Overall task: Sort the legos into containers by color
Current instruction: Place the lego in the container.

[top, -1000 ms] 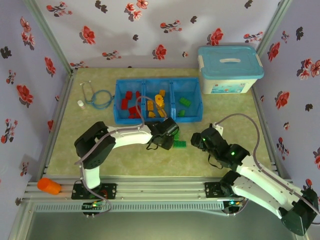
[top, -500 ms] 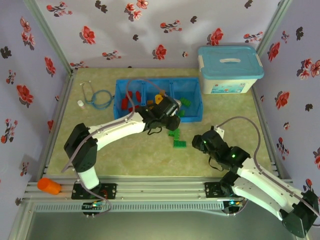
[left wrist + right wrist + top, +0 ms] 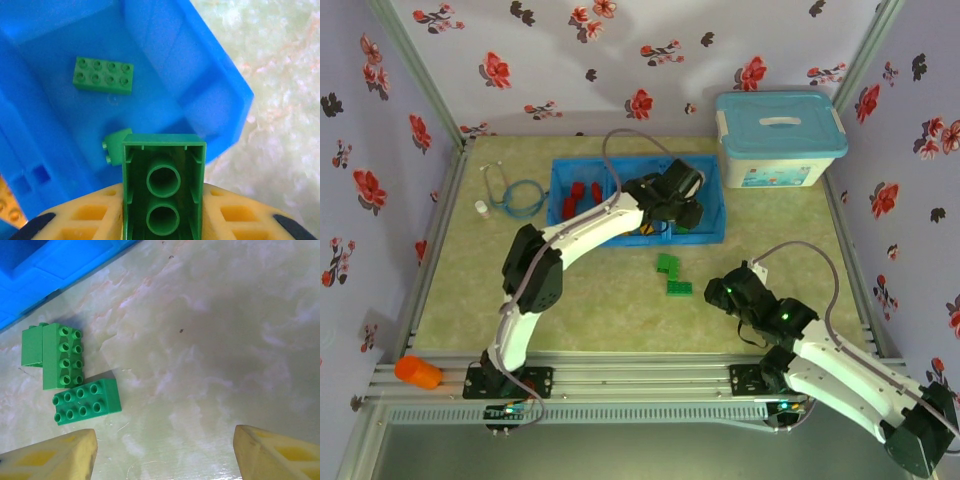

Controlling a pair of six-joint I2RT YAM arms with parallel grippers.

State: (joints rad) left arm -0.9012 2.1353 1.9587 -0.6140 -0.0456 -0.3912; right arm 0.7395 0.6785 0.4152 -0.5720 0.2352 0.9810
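Your left gripper (image 3: 162, 215) is clamped on a green studded plastic brick (image 3: 163, 165), over the right compartment of the translucent blue plastic tray (image 3: 150, 45). Your right gripper (image 3: 165, 460) hangs, fingers apart, above loose green bricks (image 3: 86, 401) on the marbled table (image 3: 225, 340).

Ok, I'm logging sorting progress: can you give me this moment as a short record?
left gripper: shut on green brick, over tray's green compartment
right gripper: open, empty, over table
loose bricks: three green, close together on table
binned bricks: green, in that compartment
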